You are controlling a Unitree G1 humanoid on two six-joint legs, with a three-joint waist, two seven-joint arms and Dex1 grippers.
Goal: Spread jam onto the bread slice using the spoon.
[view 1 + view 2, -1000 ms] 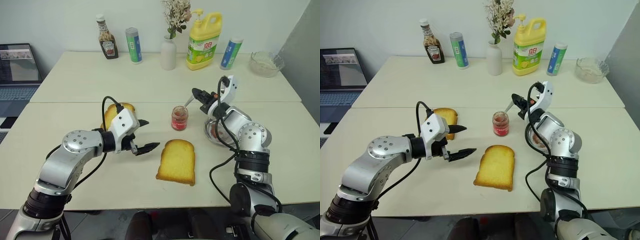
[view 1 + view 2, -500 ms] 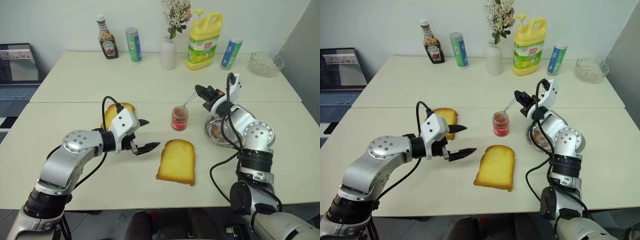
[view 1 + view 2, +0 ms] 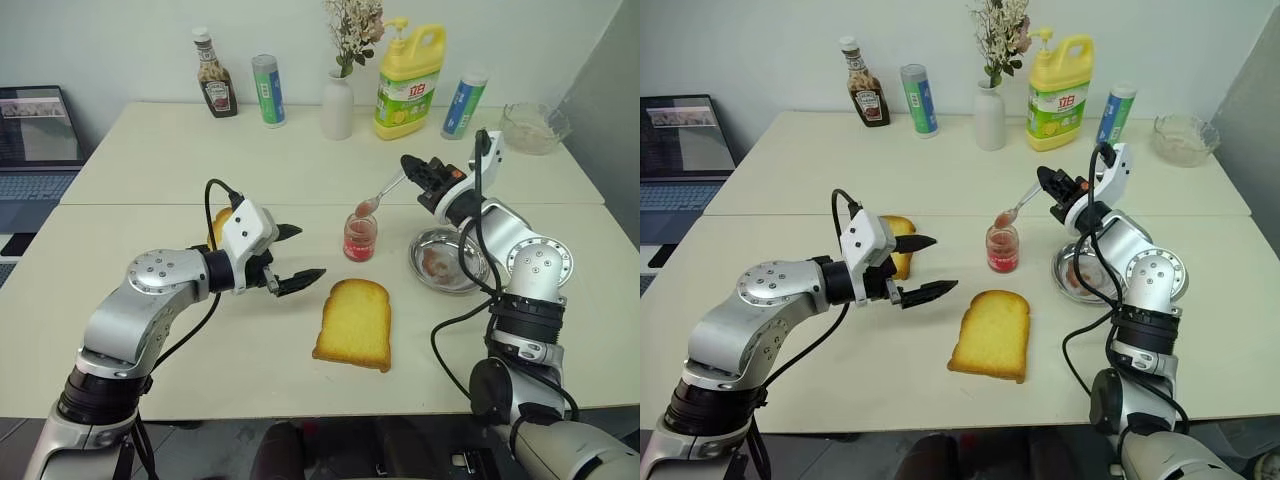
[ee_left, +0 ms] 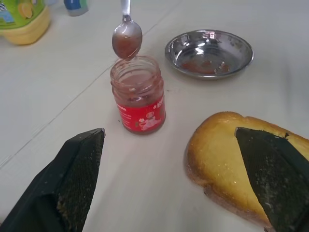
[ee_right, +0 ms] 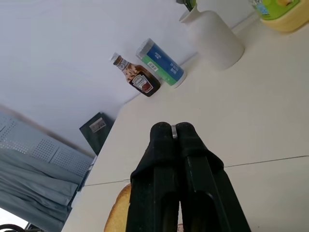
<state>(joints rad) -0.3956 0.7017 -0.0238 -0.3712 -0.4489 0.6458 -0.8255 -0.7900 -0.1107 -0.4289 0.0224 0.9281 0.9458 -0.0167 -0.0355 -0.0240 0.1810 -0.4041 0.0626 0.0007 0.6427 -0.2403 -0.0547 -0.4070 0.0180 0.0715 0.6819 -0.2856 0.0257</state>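
The jam sits in a small clear jar (image 3: 359,238) with a red label, open, in the middle of the table. Just above its mouth hangs the bowl of the silver spoon (image 3: 366,207), loaded with red jam. My right gripper (image 3: 412,168) is shut on the spoon's handle, up and to the right of the jar. The bread slice (image 3: 353,322) lies flat in front of the jar, pale golden with a thin brown crust. My left gripper (image 3: 298,253) hovers open to the left of the slice and jar, holding nothing. In the left wrist view its fingers (image 4: 79,169) frame the jar (image 4: 139,94) and the slice (image 4: 217,159).
A round steel dish (image 3: 448,262) smeared with jam lies right of the jar. A smaller orange toast (image 3: 217,226) lies behind my left gripper. A ketchup bottle (image 3: 213,75), two cans, a white vase (image 3: 337,104), a yellow detergent bottle (image 3: 409,82) and a glass bowl (image 3: 533,126) line the back; a laptop (image 3: 38,140) stands left.
My right gripper has lifted up and to the right, drawing the spoon out of the jar so its jam-laden bowl now hangs above the mouth. The left gripper has hardly moved.
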